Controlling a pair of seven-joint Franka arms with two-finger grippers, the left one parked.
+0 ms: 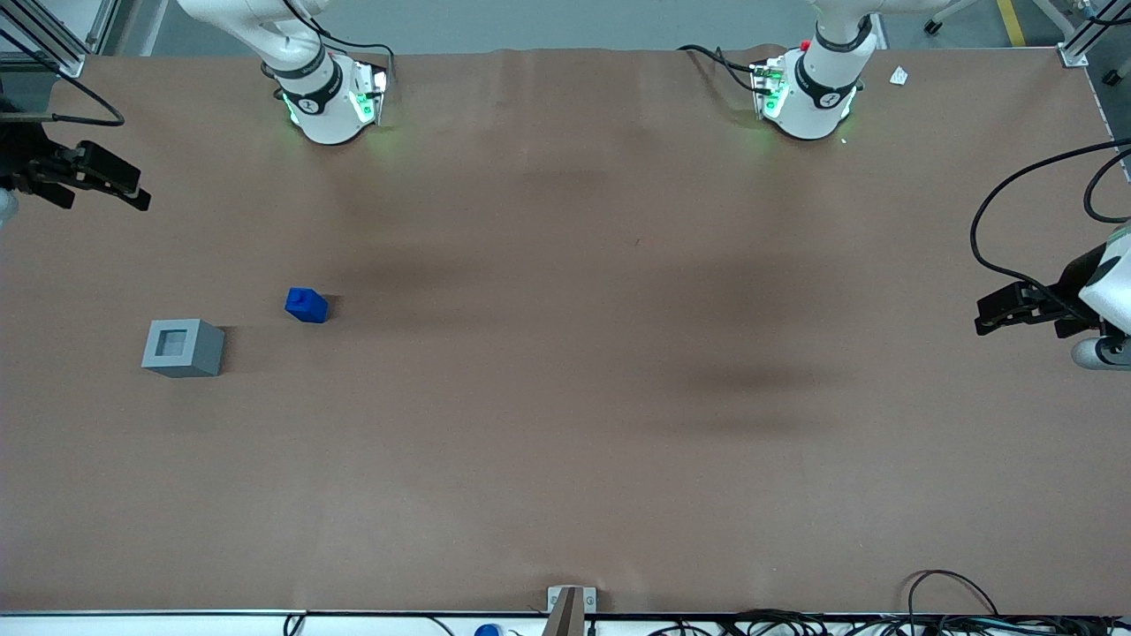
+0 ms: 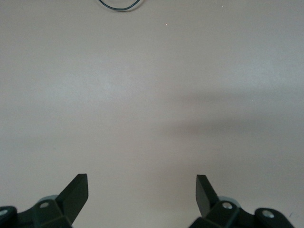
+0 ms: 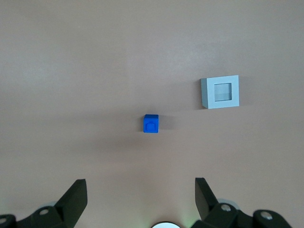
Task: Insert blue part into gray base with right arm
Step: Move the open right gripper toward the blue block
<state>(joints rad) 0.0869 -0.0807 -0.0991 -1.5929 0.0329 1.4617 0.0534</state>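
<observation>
The blue part [image 1: 307,305] lies on the brown table, apart from the gray base [image 1: 183,348] and a little farther from the front camera than it. The gray base stands with its square socket facing up and nothing in it. My right gripper [image 1: 131,187] hangs above the working arm's end of the table, farther from the front camera than both things, and touches neither. In the right wrist view the gripper [image 3: 141,187] is open and empty, with the blue part [image 3: 151,124] and the gray base [image 3: 220,92] on the table below it.
Two white arm bases [image 1: 329,104] [image 1: 808,93] stand at the table's edge farthest from the front camera. A small white scrap [image 1: 899,76] lies near one. A metal bracket [image 1: 570,605] and loose cables [image 1: 954,609] sit along the near edge.
</observation>
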